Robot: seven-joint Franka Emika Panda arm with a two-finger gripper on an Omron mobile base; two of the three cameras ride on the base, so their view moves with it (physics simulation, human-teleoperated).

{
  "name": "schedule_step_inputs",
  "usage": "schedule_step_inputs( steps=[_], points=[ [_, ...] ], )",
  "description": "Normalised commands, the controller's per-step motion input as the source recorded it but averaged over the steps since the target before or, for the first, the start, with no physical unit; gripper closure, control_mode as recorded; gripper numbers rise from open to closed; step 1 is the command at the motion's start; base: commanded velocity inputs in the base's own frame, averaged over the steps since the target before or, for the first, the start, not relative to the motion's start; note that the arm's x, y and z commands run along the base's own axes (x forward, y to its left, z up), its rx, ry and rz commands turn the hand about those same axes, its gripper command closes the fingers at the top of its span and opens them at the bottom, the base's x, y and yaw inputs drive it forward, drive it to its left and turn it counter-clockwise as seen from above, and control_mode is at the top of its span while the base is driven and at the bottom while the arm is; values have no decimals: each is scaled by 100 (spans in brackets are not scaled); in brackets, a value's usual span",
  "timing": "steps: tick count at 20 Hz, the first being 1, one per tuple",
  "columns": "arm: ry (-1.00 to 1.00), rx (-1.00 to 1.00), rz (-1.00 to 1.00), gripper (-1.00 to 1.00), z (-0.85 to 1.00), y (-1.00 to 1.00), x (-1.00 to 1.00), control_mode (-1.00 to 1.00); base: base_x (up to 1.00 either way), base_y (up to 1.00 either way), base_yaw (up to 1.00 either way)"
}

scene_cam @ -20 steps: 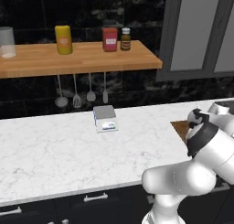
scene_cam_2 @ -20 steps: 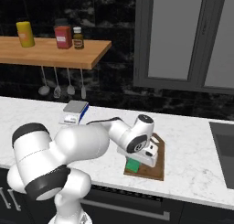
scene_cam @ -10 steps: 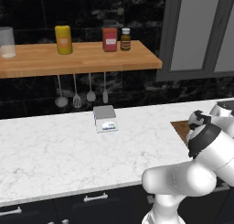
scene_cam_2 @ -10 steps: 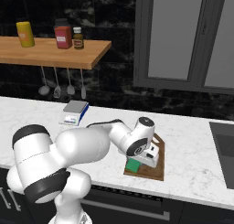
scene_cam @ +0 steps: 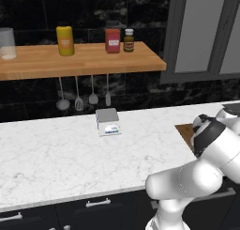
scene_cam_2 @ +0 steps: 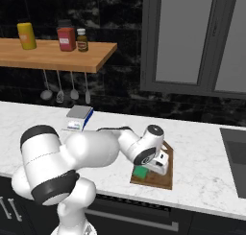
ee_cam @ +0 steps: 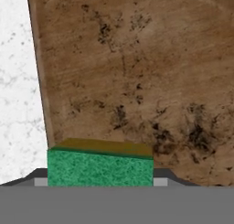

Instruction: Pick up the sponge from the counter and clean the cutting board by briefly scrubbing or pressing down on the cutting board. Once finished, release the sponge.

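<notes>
The board (ee_cam: pixel 137 72) lies bare ahead of the sponge (ee_cam: pixel 100 166), its whole dark surface open. The counter (scene_cam: pixel 51 158) to the left is open marble up to the scale (scene_cam: pixel 108 122) near the wall. Utensils (scene_cam: pixel 84 101) hang low under the shelf (scene_cam: pixel 79 60), crowding the space above the scale.

Wooden wall shelf (scene_cam: pixel 79 60) and what sits around it.
On it stand a glass jar (scene_cam: pixel 6 43), a yellow canister (scene_cam: pixel 65 40), a red box (scene_cam: pixel 112 40) and a small brown bottle (scene_cam: pixel 129 40); utensils (scene_cam: pixel 84 94) hang beneath; a scale (scene_cam: pixel 108 121) sits below.
</notes>
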Motion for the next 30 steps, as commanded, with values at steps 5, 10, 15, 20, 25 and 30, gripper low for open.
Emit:
schedule_step_inputs(
  steps=[5, 10, 15, 20, 25, 30],
  points=[
    [-8, 0, 0, 100, -7, 0, 21, -100, 0, 0, 0],
    [-11, 0, 0, 100, -10, 0, 35, -100, 0, 0, 0],
    [-7, 0, 0, 100, -9, 0, 40, -100, 0, 0, 0],
    [-2, 0, 0, 100, -18, 0, 47, -100, 0, 0, 0],
    [-6, 0, 0, 100, -24, 4, 32, -100, 0, 0, 0],
    [-7, 0, 0, 100, -14, 16, 29, -100, 0, 0, 0]
  ],
)
